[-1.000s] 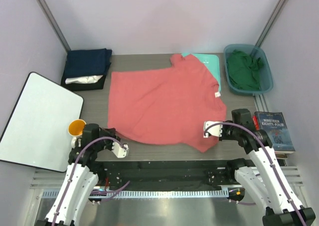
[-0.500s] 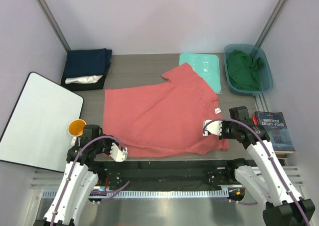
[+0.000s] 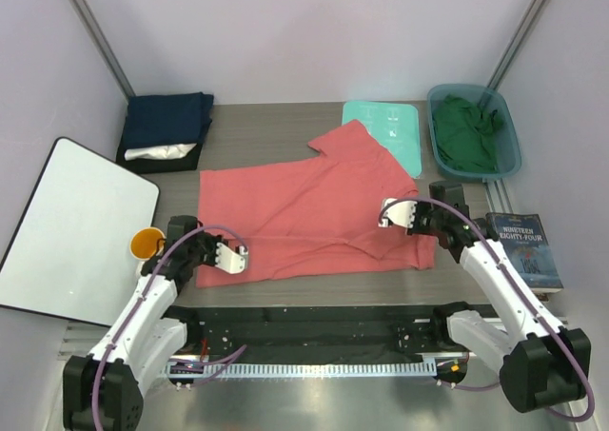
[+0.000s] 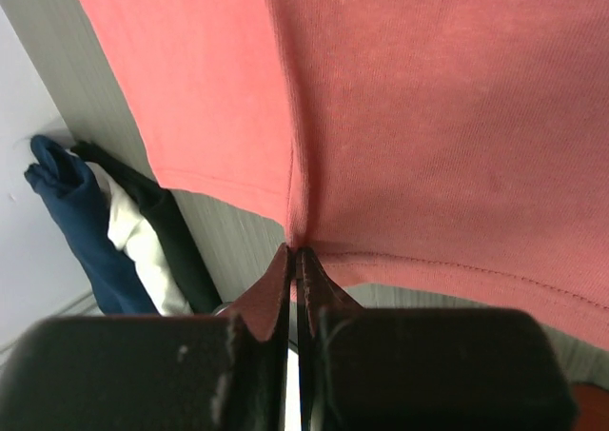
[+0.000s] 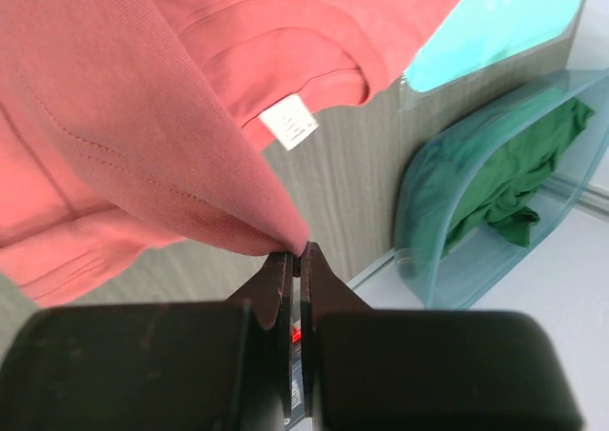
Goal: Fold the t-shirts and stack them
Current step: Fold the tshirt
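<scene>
A coral-red t-shirt (image 3: 314, 207) lies spread on the table, its near hem lifted by both grippers. My left gripper (image 3: 238, 257) is shut on the shirt's near-left hem; the left wrist view shows my left gripper (image 4: 296, 250) pinching that coral cloth (image 4: 428, 117). My right gripper (image 3: 385, 214) is shut on the near-right edge, and in the right wrist view a fold of the coral shirt (image 5: 114, 117) hangs from its closed tips (image 5: 297, 248). A folded navy t-shirt (image 3: 166, 122) sits on a white one (image 3: 160, 151) at the back left. A dark green t-shirt (image 3: 464, 131) lies crumpled in a bin.
The teal bin (image 3: 509, 127) stands at the back right, with a mint-green board (image 3: 392, 131) beside it, partly under the coral shirt. A yellow cup (image 3: 146, 244) and a white board (image 3: 71, 226) are on the left. A book (image 3: 525, 250) lies on the right.
The coral shirt was dragged toward the near edge. Both grippers then moved away from the bases, carrying the near hem up and over the shirt.
</scene>
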You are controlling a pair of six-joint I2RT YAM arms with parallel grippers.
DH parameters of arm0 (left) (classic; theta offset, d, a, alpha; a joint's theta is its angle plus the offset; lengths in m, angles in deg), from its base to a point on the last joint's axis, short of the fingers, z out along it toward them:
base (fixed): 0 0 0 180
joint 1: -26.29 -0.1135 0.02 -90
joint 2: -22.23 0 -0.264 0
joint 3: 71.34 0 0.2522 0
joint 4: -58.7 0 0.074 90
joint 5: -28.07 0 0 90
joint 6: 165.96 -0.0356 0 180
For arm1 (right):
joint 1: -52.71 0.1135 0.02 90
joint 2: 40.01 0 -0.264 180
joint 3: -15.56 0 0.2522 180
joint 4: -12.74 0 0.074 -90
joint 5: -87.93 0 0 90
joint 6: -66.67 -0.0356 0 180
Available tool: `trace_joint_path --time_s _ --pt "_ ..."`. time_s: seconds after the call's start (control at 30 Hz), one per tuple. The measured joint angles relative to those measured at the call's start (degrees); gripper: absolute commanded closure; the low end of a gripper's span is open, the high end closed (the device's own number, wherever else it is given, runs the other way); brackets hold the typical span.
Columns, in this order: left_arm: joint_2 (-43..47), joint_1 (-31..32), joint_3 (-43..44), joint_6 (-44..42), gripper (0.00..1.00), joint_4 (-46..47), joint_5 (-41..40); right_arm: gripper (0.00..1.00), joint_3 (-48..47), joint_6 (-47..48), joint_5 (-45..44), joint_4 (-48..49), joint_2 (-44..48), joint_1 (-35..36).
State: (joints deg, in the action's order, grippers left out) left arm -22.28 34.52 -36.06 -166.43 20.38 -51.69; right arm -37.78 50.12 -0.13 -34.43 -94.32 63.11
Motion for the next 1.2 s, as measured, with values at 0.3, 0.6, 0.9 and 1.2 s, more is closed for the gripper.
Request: trace_joint_path --time_s 0.3,0.6,0.9,1.2 --pt "-3.4 0.0 0.0 1.4 1.00 6.7 -3.5 0.99 0.0 -1.1 -0.8 10.4 -7.1 0.0" --pt "-3.9 -0.1 0.0 1.5 1.00 7.3 -4.9 0.99 -0.1 -2.1 -1.0 18.3 -12.2 0.0" --pt "-3.3 -0.1 0.0 -0.2 1.00 3.2 -5.7 0.99 -1.4 -3.2 -1.2 23.6 -17.0 1.4" --pt "-6.4 -0.5 0.8 -0.3 1.00 2.7 -7.7 0.99 -1.4 -3.4 -1.7 29.3 -20.5 3.7"
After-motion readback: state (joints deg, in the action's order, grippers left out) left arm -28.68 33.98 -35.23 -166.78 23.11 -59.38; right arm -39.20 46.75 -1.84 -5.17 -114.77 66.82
